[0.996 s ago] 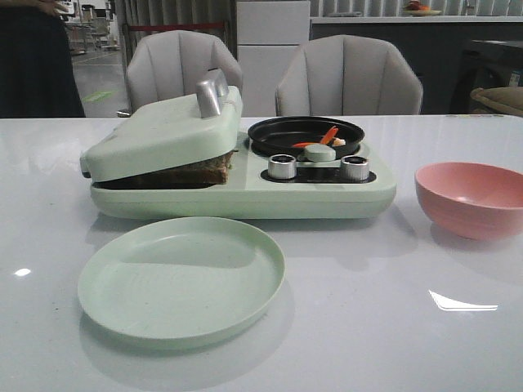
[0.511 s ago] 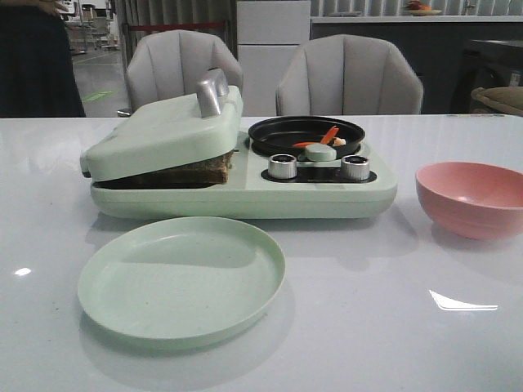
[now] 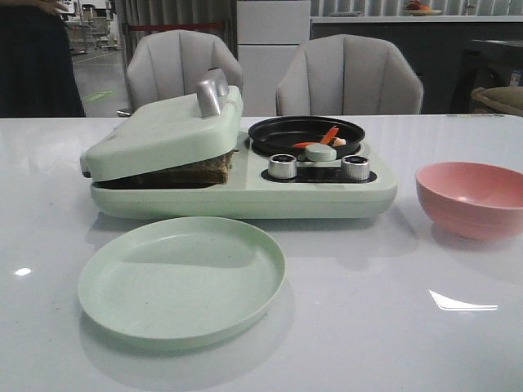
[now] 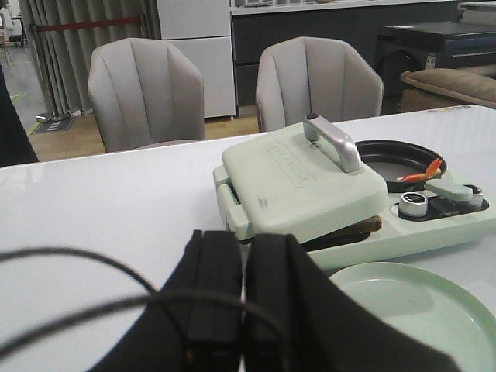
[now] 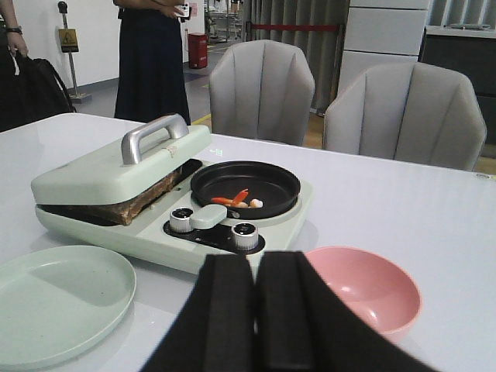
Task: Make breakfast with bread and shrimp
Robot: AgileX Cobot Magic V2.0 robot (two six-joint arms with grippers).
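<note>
The bread (image 3: 196, 172) lies inside the pale green sandwich maker (image 3: 237, 192), its dark brown crust showing under the nearly closed lid (image 3: 163, 131); it also shows in the right wrist view (image 5: 143, 203). The shrimp (image 3: 325, 139), orange-red and pale pieces, lie in the black pan (image 3: 304, 133) on the maker's right half, also in the right wrist view (image 5: 236, 198). My left gripper (image 4: 242, 256) is shut and empty, held back from the maker's left end. My right gripper (image 5: 256, 271) is shut and empty, held back in front of the knobs.
An empty pale green plate (image 3: 181, 278) lies in front of the maker. An empty pink bowl (image 3: 472, 198) stands to its right. Two silver knobs (image 3: 282, 166) sit on the maker's front. Two grey chairs (image 3: 347, 75) stand behind the table.
</note>
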